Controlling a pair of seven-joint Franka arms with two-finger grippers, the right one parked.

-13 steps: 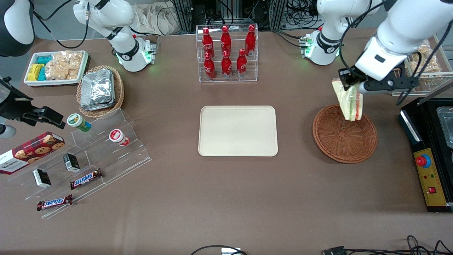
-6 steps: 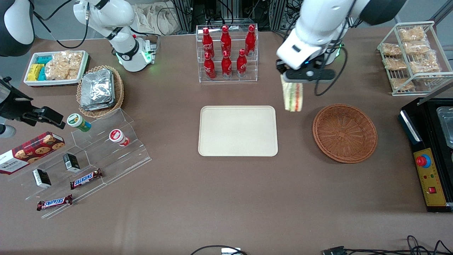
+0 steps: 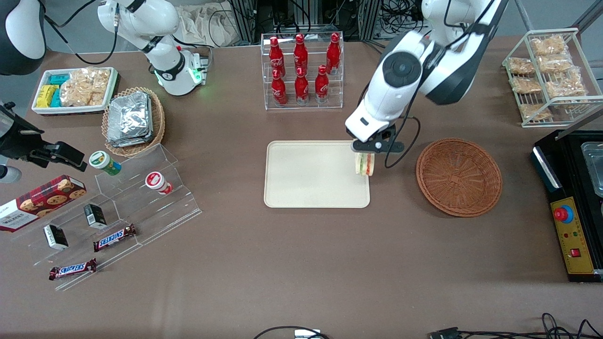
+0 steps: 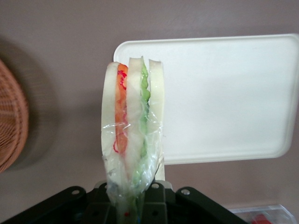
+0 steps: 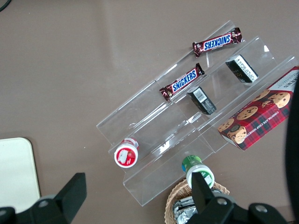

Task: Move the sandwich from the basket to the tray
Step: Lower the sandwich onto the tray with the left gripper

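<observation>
The sandwich [image 3: 364,165], a clear-wrapped wedge with pale bread and green and orange-red layers [image 4: 133,126], hangs from my gripper [image 3: 372,147], which is shut on its wrapped end. It hovers over the edge of the cream tray [image 3: 311,181] nearest the basket. The reddish-brown wicker basket [image 3: 459,176] lies beside the tray, toward the working arm's end, with nothing in it. In the left wrist view the tray [image 4: 233,98] and a bit of the basket rim [image 4: 11,126] show beneath the sandwich.
A clear rack of red bottles [image 3: 302,70] stands farther from the front camera than the tray. A wire rack of snack bags [image 3: 549,75] and a black appliance [image 3: 572,202] sit at the working arm's end. Clear steps with snacks [image 3: 118,207] and a foil-pack basket [image 3: 133,120] lie toward the parked arm's end.
My gripper has carried the sandwich from above the basket sideways to the tray's edge and lowered it toward the tray.
</observation>
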